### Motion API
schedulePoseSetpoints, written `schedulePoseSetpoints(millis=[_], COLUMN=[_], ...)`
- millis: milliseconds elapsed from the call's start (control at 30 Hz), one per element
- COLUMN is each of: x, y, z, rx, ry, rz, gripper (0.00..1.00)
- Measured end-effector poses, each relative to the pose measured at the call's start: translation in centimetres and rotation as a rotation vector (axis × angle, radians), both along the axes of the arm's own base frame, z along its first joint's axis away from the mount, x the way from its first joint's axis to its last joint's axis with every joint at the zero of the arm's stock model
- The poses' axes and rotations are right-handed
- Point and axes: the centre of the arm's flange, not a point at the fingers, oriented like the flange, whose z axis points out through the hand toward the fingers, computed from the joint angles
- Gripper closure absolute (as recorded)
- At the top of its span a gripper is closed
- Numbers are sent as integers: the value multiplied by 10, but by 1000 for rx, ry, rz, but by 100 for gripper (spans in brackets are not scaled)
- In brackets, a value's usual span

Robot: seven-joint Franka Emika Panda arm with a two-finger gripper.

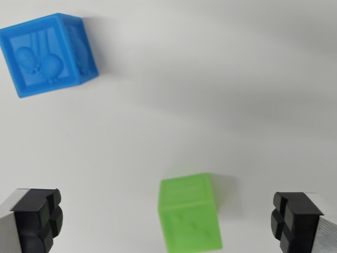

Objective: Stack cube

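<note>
Cubes number two, one blue cube (46, 52) and one green cube (189, 213); the jaws are wide apart.

A plain white table (210, 95) fills the wrist view, smooth and unmarked apart from soft grey shadows. Two things rest directly on it. A green cube (189, 213) sits low in the view. Taking it as the landmark, a blue cube (46, 54) with embossed faces lies well apart from it, up and toward the wrist view's left, slightly rotated.
</note>
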Motion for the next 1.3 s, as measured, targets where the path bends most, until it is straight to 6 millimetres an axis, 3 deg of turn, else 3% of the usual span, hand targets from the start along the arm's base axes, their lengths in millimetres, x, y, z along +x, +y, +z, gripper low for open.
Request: schedulePoseSetpoints(millis=[1100,1300], x=[23,23], y=[109,116], z=[-92,-108], rx=[-1,2], ry=[-10,-11], rz=[273,290], gripper=[0,0])
